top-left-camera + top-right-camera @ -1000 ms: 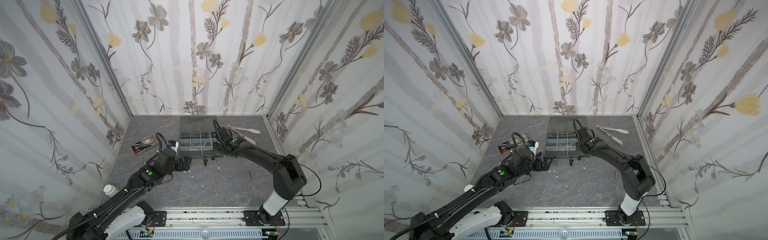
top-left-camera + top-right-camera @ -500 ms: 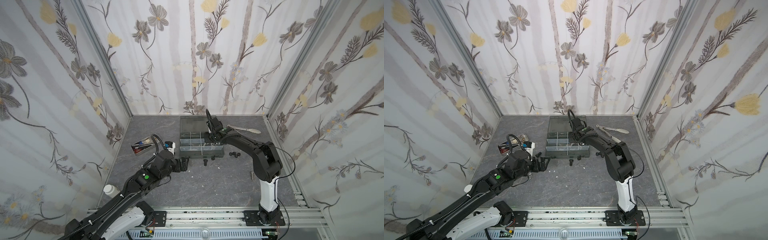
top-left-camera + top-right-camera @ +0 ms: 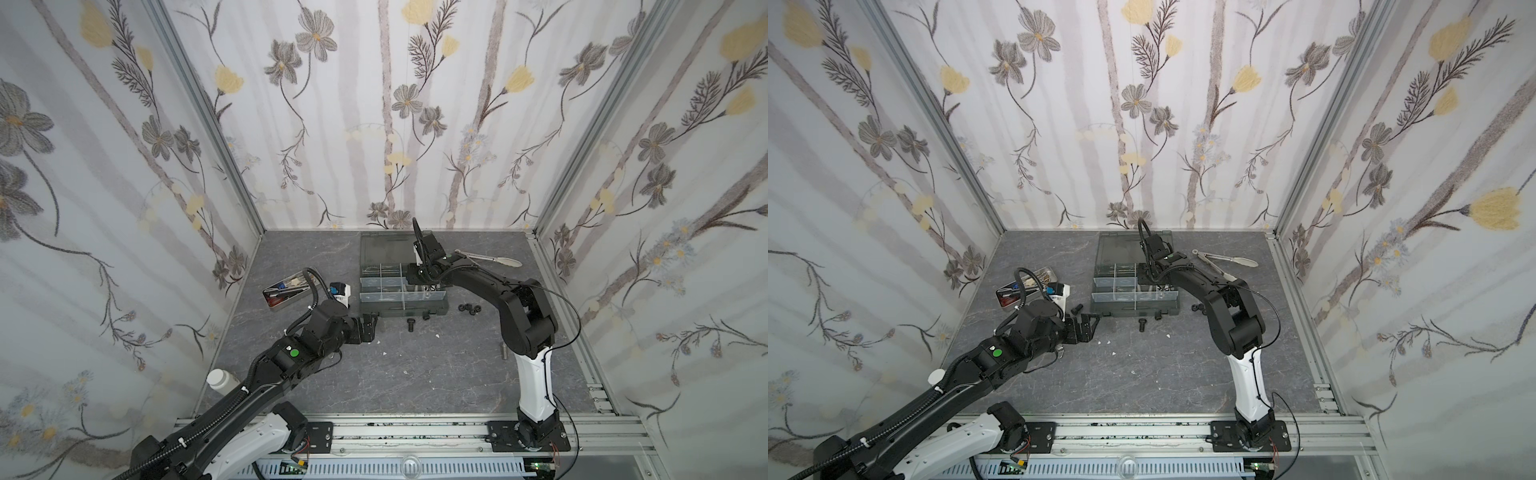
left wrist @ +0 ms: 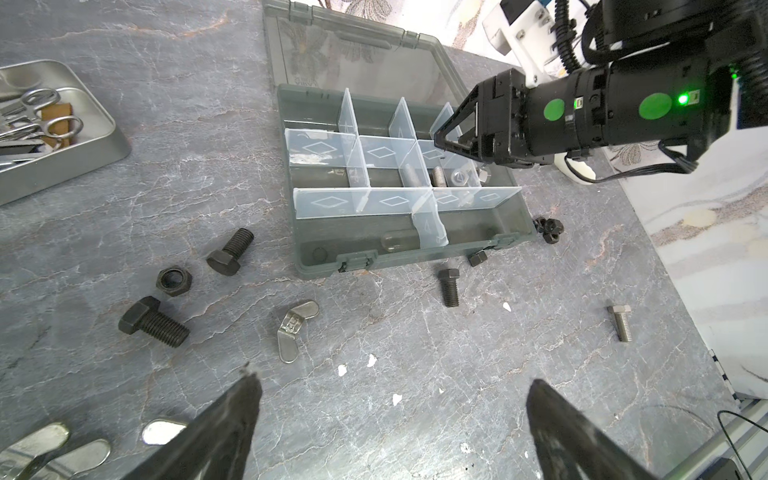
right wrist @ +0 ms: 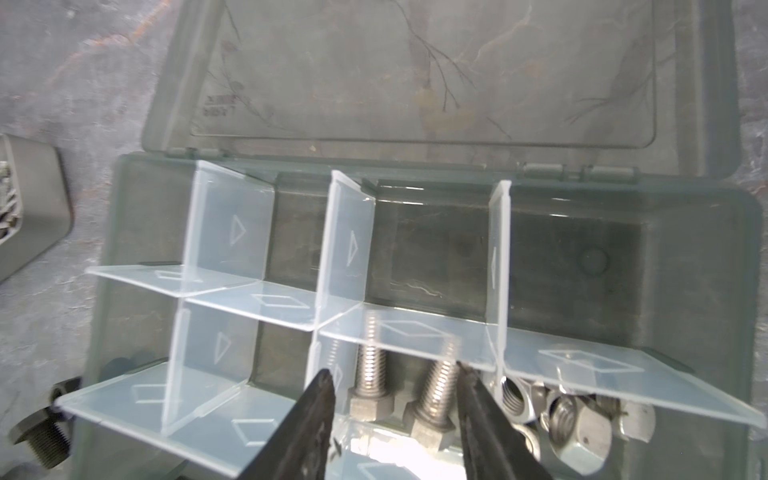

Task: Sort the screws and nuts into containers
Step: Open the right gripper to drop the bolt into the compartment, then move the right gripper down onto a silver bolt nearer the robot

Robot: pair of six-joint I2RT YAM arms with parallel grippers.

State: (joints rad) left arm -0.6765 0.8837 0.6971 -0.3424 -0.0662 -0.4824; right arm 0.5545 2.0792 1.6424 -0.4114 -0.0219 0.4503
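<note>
Screws [image 5: 434,395] of silver lie in a middle compartment [image 5: 415,340] of the organizer box [image 4: 316,253], right beneath my right tool [image 5: 395,371], whose jaws stand partly spread and pinch nothing. My left tool [image 4: 392,378] hangs wide open over the table [image 4: 478,374], the wing nut [image 4: 296,330] just ahead of it with its long axis crossing the line between my fingertips; black screws [image 4: 153,326] and a black nut [image 4: 173,281] lie beside it, so I judge this arm the nearer one.
</note>
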